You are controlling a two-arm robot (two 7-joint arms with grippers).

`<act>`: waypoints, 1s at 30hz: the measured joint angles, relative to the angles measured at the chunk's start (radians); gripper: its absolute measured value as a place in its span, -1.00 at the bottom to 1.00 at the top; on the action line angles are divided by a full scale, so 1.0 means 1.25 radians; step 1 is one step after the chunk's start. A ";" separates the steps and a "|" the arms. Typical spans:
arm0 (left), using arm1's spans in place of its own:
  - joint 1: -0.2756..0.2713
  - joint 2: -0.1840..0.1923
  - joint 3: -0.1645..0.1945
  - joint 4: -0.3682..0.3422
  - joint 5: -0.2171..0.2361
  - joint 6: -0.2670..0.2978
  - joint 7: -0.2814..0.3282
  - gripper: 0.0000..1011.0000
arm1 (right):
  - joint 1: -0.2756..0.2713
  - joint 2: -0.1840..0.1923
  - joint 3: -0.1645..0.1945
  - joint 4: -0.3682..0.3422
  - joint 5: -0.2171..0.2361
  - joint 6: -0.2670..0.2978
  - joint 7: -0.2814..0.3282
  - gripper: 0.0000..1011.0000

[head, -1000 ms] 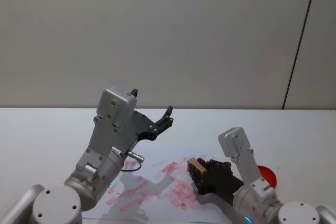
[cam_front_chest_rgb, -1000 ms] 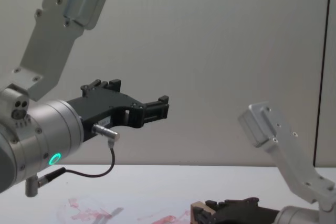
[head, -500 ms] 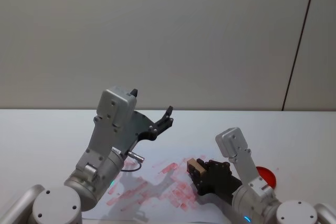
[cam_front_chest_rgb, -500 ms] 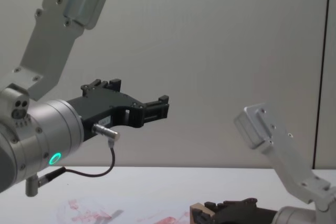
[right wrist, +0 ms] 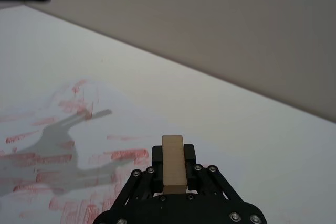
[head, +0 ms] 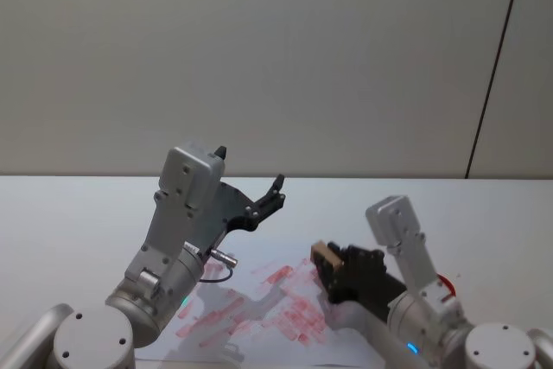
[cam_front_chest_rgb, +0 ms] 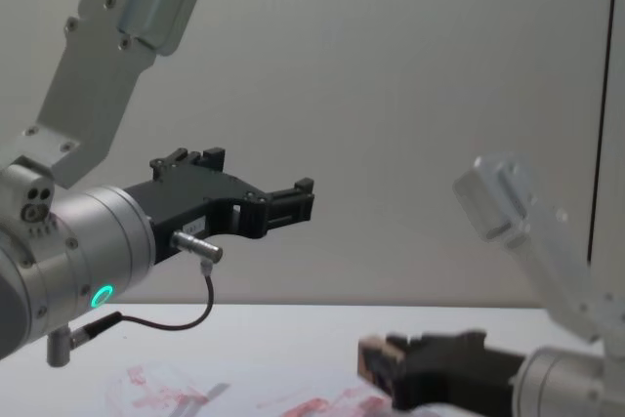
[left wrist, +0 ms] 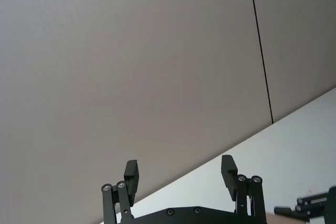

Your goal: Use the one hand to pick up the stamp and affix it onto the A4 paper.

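One gripper, the right gripper (right wrist: 173, 157), is clamped on the wooden stamp (right wrist: 173, 170), which sits squarely between its black fingertips with its end sticking out past them. Compared with half a second ago, it has risen: from the chest the stamp now sits higher, apparently clear of the red-smeared paper (right wrist: 52, 145) that lies below and ahead of it. Its silver wrist has tilted back toward the robot's right. The left gripper (left wrist: 179, 167) has not moved, raised well above the paper with its fingers spread apart.
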 joint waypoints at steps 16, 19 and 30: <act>0.000 0.000 0.000 0.000 0.000 0.000 0.000 0.98 | -0.011 0.039 0.048 -0.090 0.054 -0.012 -0.040 -0.56; 0.000 0.000 0.000 0.000 0.000 0.000 0.000 0.98 | -0.018 0.051 0.059 -0.103 0.067 -0.004 -0.044 -0.56; 0.000 0.000 0.000 0.000 0.000 0.000 0.000 0.98 | -0.062 0.098 0.090 -0.150 0.102 0.018 -0.052 -0.56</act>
